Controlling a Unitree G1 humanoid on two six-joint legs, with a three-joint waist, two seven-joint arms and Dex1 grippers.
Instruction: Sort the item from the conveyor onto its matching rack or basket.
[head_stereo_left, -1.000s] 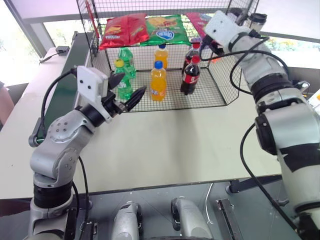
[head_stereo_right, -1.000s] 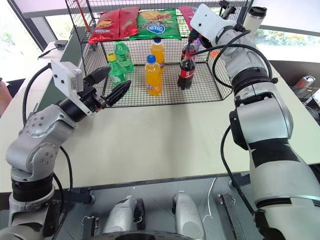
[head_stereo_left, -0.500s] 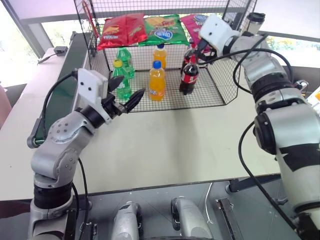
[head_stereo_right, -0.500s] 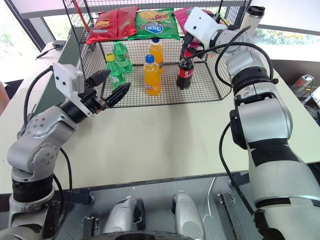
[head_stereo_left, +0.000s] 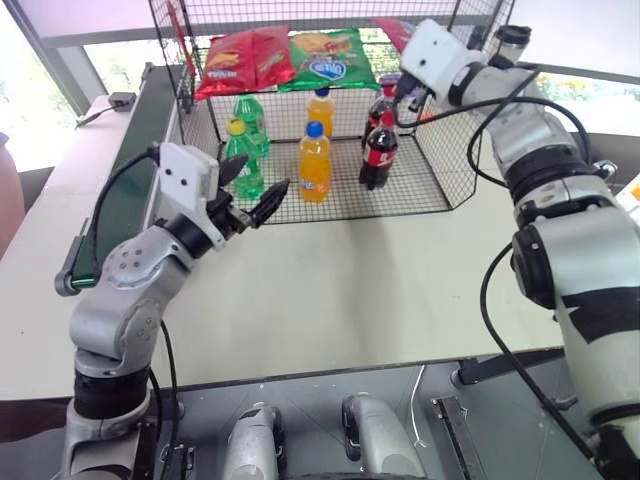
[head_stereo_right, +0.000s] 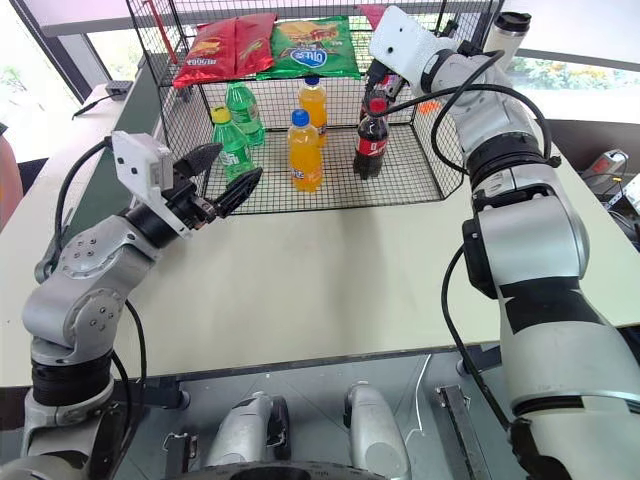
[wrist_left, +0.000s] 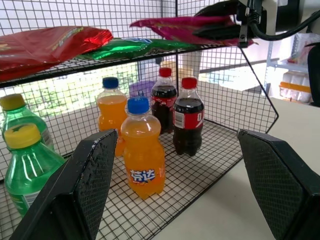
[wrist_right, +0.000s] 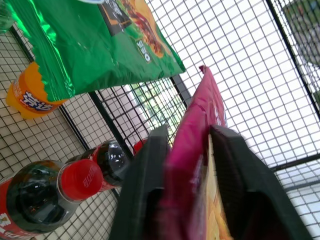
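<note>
With your left pincer (head_stereo_left: 252, 189) spread empty at centre-left, note the right pincer (wrist_right: 186, 165) pinching the pink chip bag (wrist_right: 200, 150) over the rack (head_stereo_left: 440, 150) shelf, upper right: light, crinkly, slippery, so hold its edge.

Bright daylight comes from the windows behind the cage (head_stereo_left: 300, 110), washing the far background almost white. The tabletop (head_stereo_left: 380, 270) is evenly lit, with soft, faint shadows. In the right wrist view the pink bag (wrist_right: 192, 150) and the fingers (wrist_right: 142, 195) nearest the lens are blurred.
</note>
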